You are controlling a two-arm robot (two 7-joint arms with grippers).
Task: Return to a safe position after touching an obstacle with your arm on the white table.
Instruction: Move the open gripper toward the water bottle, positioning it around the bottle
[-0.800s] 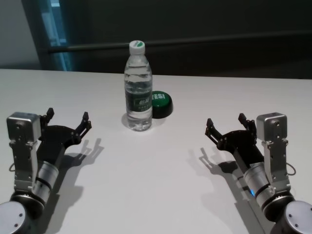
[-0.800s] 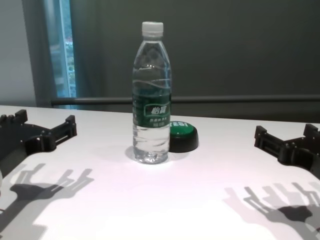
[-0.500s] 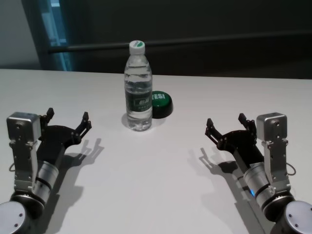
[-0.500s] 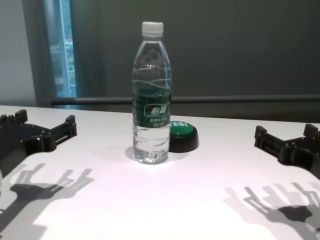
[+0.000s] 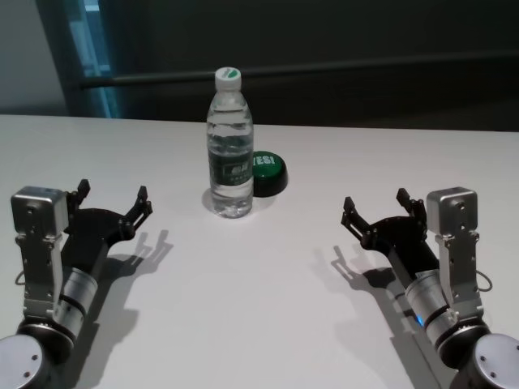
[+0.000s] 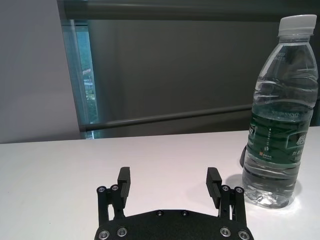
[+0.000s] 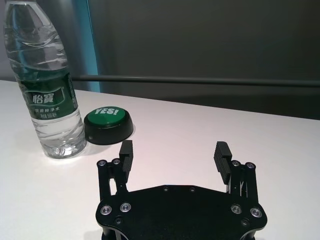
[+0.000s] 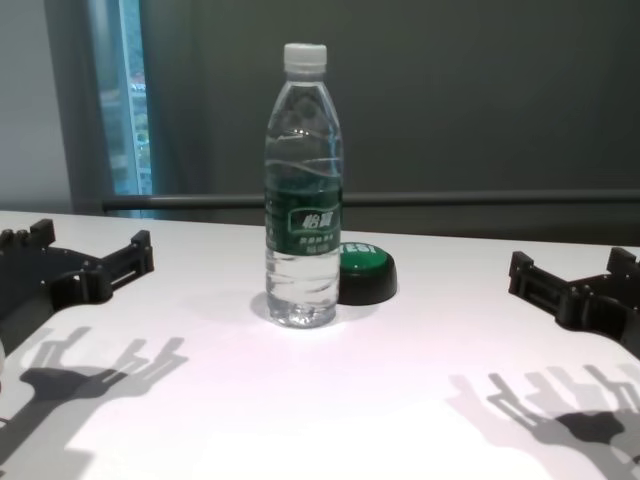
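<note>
Standing upright mid-tabletop point(image 5: 268, 308), the bottle point(image 5: 230, 154) touches a green button point(image 5: 268, 172); both the left pincer point(image 5: 112, 203) and right pincer point(image 5: 378, 208) hover open, well apart; a careless sideways swing could topple it

Bare lab or office test room, broad plain white table point(image 5: 268, 324), dark grey wall point(image 8: 480, 90), horizontal metal rail point(image 8: 480, 198), narrow window strip point(image 8: 128, 100)

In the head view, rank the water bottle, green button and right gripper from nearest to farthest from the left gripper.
1. Water bottle: centre of the white table, ahead-right of the left gripper.
2. Green button: just behind and right of the bottle.
3. Right gripper: far right side, jaws open.
</note>
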